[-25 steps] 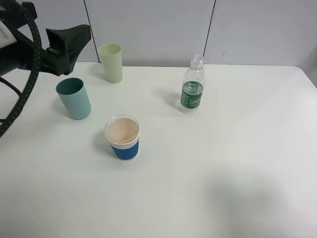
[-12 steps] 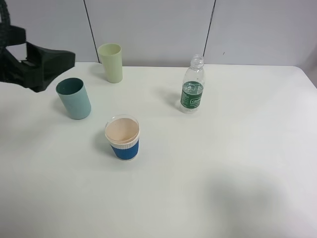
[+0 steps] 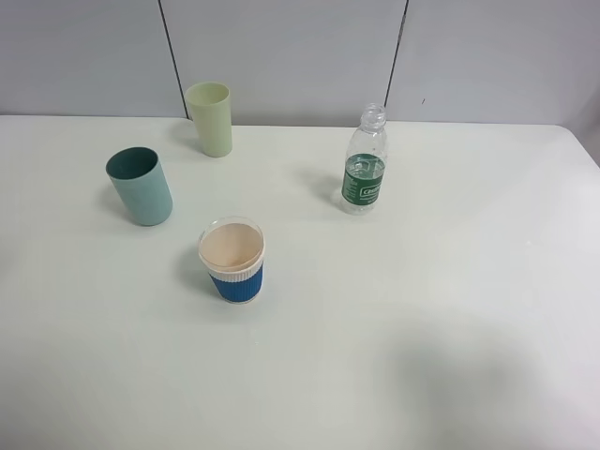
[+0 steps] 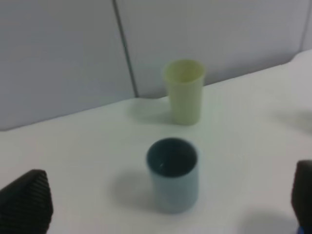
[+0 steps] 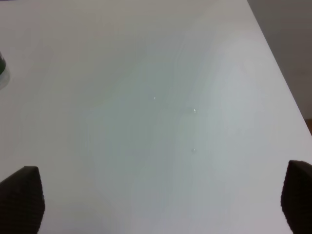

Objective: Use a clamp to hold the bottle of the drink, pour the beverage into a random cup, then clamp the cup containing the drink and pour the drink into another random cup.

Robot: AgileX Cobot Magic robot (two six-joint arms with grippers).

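The bottle of the drink (image 3: 364, 169), clear with a green label and no cap, stands upright at the back right of the table. The blue-sleeved paper cup (image 3: 232, 262) stands near the middle, its beige inside showing. The teal tumbler (image 3: 141, 187) stands to its left. Neither arm shows in the exterior high view. In the left wrist view my left gripper (image 4: 163, 217) is open, its fingertips (image 4: 24, 202) wide apart, facing the teal tumbler (image 4: 172, 175). My right gripper (image 5: 158, 204) is open over bare table, with a sliver of the bottle (image 5: 2, 70) at the frame's edge.
A pale yellow-green tumbler (image 3: 210, 119) stands at the back left by the wall, also seen behind the teal one as a pale tumbler (image 4: 184, 91). The white table (image 3: 422, 328) ends at its right edge (image 5: 280, 83). Small droplets (image 5: 194, 111) lie on the surface.
The left arm has pulled back to the left and left the exterior high view. The cups and the bottle have stayed in place.
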